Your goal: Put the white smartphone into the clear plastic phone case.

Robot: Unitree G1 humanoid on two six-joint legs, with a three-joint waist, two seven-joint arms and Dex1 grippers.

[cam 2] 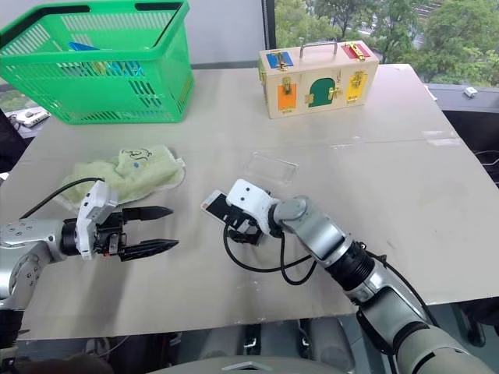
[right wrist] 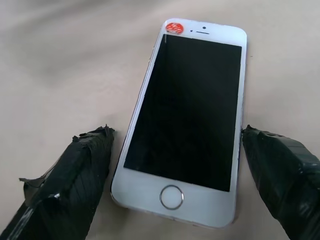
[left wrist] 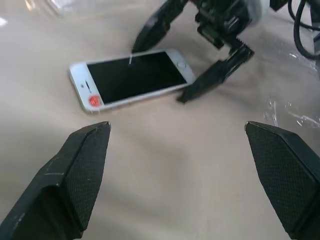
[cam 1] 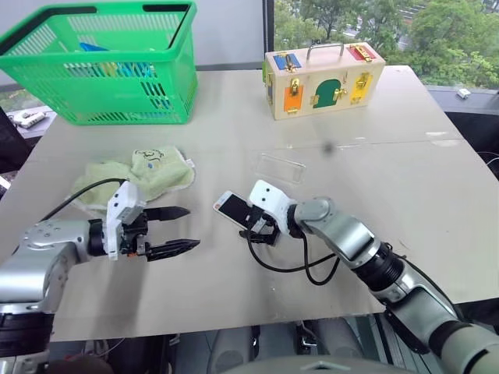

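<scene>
Right now the right gripper point(right wrist: 175, 165) reaches down with its two black fingers spread wide, one on each long side of the white smartphone point(right wrist: 192, 125), not yet clamped on it. That phone lies flat, screen up, on the table point(cam 1: 405, 195). This looks like the pick-up step: next the fingers must close on its edges. Just beyond lies the clear plastic phone case point(cam 1: 279, 166), empty. Off to the side, the left gripper point(cam 1: 178, 230) hangs level, fingers apart, holding nothing.

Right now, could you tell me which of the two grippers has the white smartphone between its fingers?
The right gripper: its open fingers straddle the white smartphone lying flat on the table. The left gripper is open off to the side, beside the green towel.
</scene>
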